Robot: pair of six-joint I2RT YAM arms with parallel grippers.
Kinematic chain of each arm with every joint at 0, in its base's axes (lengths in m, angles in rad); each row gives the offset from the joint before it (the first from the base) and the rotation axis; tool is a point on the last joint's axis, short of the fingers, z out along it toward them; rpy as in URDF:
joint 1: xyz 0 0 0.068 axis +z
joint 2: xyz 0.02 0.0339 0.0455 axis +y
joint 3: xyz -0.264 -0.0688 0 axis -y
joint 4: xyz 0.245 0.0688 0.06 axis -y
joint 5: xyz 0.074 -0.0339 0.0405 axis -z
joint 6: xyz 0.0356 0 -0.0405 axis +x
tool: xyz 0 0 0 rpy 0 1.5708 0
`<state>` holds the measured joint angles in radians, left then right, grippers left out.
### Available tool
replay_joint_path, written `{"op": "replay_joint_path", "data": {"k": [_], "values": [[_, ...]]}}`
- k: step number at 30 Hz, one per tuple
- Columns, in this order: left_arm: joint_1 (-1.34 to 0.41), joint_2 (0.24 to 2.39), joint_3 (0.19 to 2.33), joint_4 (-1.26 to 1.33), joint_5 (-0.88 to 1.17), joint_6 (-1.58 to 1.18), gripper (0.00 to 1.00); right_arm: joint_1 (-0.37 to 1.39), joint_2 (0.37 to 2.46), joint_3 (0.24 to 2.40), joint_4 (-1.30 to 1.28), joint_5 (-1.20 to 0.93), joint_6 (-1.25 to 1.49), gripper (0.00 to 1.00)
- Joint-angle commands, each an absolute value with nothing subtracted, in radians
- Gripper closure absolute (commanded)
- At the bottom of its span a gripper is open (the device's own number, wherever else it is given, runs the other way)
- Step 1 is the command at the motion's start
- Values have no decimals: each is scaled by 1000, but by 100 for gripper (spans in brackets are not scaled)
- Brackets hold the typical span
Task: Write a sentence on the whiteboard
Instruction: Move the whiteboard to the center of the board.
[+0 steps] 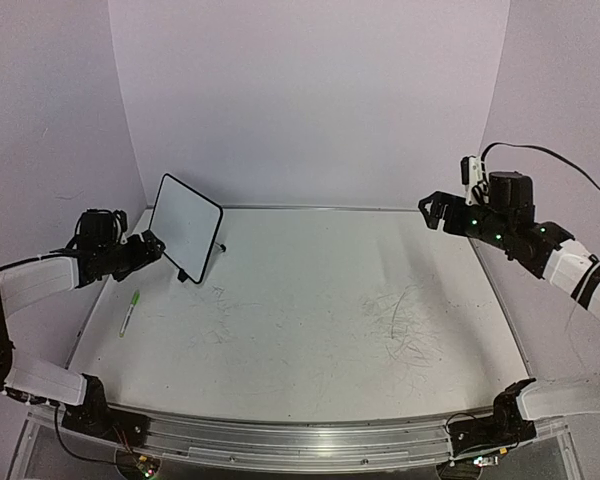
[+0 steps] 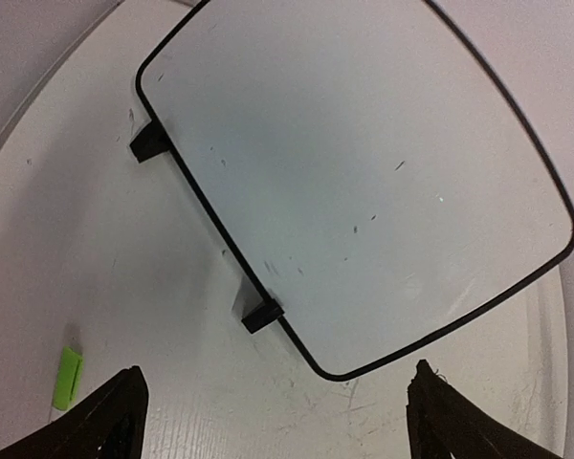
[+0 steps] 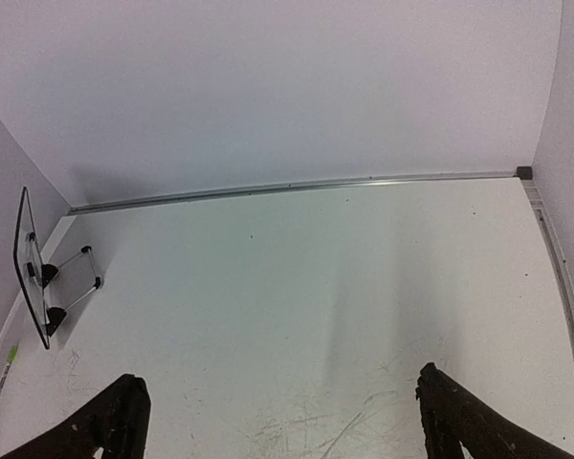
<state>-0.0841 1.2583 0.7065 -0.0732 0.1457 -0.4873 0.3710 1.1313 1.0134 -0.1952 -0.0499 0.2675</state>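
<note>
The whiteboard (image 1: pixel 186 227) stands propped at the far left, just beside our left gripper (image 1: pixel 152 246), which gapes empty, as does our right gripper (image 1: pixel 435 210). We judge it light, thin, stiff and easily tipped, so we would steady it by its black frame's upper edge.

One whiteboard (image 1: pixel 186 227), upper left; one marker (image 1: pixel 129 311), left; one table (image 1: pixel 310 290); two grippers: left gripper (image 1: pixel 152 247), right gripper (image 1: pixel 432 210).
</note>
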Motion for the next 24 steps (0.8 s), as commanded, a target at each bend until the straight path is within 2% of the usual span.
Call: {"op": "replay_joint_path", "data": {"k": [1, 7, 14, 18, 22, 24], "values": [[-82, 1220, 692, -34, 118, -483, 2, 371, 1110, 1029, -161, -32, 251, 2], [-74, 1369, 768, -95, 82, -496, 3, 371, 1108, 1020, -141, -148, 272, 2], [-70, 1604, 894, -124, 90, -485, 17, 371, 1077, 977, -143, -168, 299, 2], [-70, 1709, 958, -133, 85, -483, 29, 372, 1061, 960, -143, -183, 315, 2], [-72, 1788, 1010, -133, 60, -476, 32, 371, 1041, 944, -143, -174, 319, 2], [-72, 1836, 1047, -134, 66, -471, 40, 371, 1039, 941, -143, -174, 321, 2]]}}
